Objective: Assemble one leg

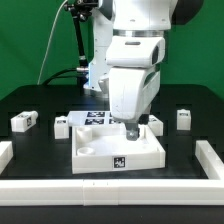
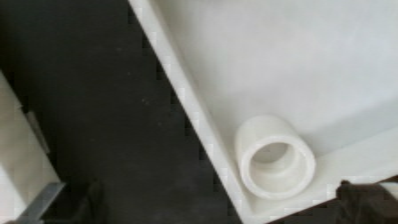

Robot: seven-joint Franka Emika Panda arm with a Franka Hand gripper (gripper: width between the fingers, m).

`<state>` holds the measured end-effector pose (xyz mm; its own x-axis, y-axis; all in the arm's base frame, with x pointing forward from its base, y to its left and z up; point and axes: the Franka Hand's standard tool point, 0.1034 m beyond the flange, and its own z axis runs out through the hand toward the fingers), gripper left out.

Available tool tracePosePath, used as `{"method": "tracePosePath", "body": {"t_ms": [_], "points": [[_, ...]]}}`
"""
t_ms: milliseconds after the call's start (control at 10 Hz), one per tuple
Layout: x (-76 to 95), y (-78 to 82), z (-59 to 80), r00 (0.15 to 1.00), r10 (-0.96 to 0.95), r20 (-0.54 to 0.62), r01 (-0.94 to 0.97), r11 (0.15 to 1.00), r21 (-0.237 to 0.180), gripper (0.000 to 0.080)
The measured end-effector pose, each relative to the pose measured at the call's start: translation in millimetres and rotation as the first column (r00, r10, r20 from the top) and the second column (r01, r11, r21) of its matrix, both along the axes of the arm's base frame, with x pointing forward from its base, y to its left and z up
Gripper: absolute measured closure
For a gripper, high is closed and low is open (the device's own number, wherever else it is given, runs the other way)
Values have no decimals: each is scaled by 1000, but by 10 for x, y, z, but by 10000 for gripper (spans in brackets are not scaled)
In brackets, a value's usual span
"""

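Note:
The white square tabletop [image 1: 120, 150] lies in the middle of the black table. My gripper [image 1: 130, 129] hangs low over its back corner on the exterior view's right. In the wrist view my gripper [image 2: 205, 198] is open; its dark fingertips [image 2: 363, 196] show at the frame's edge, with nothing between them. A round corner socket [image 2: 272, 156] of the tabletop [image 2: 285, 70] lies just ahead of the fingers. Small white legs lie around the tabletop: one [image 1: 156, 122] close beside my gripper, one [image 1: 183, 119] farther to the exterior view's right, and two [image 1: 24, 121] [image 1: 60, 125] on its left.
The marker board [image 1: 95, 118] lies behind the tabletop, partly hidden by the arm. A low white wall [image 1: 210, 160] borders the table on the exterior view's right, front and left. A white strip [image 2: 11, 130] shows across the black table surface in the wrist view.

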<state>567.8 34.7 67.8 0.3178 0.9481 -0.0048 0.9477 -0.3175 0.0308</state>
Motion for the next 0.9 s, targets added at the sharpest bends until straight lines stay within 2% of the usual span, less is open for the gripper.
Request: {"method": "tracePosePath", "body": {"t_ms": [400, 700, 800, 900], "points": [[-14, 0, -16, 1000, 8, -1, -8, 1000, -1, 150], [-457, -36, -43, 967, 256, -14, -256, 966, -21, 150], [-621, -126, -38, 935, 352, -32, -353, 935, -19, 150], [-752, -210, -33, 943, 331, -12, -332, 943, -19, 150]]}}
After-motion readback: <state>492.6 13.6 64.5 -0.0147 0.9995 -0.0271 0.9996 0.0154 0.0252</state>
